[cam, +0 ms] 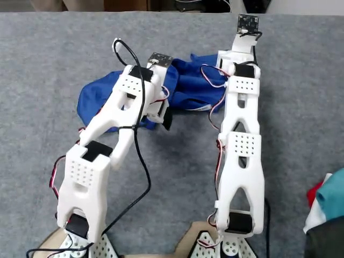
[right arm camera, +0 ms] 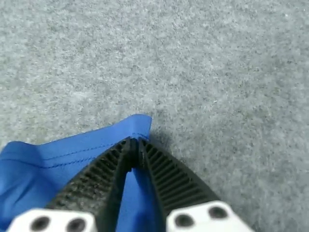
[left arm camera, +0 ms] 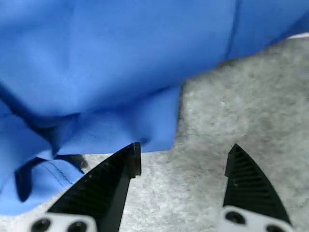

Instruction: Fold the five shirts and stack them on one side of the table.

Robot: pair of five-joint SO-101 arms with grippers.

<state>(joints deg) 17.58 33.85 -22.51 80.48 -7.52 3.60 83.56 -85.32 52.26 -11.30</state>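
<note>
A crumpled blue shirt (cam: 188,88) lies on the grey table cover (cam: 48,54) toward the far middle. My left gripper (left arm camera: 183,153) is open, its black fingers (left arm camera: 113,176) just short of a hanging fold of the blue shirt (left arm camera: 120,63), with bare cover between them. In the high view this gripper (cam: 163,115) sits over the shirt's near edge. My right gripper (right arm camera: 134,141) is shut on a stitched corner of the blue shirt (right arm camera: 58,154), low over the cover. The right arm (cam: 242,107) stretches toward the shirt's far right end.
A pile of other shirts (cam: 327,207) in red, teal, white and dark cloth lies at the table's right edge near the front. Bare grey cover lies to the far left and between the two arms.
</note>
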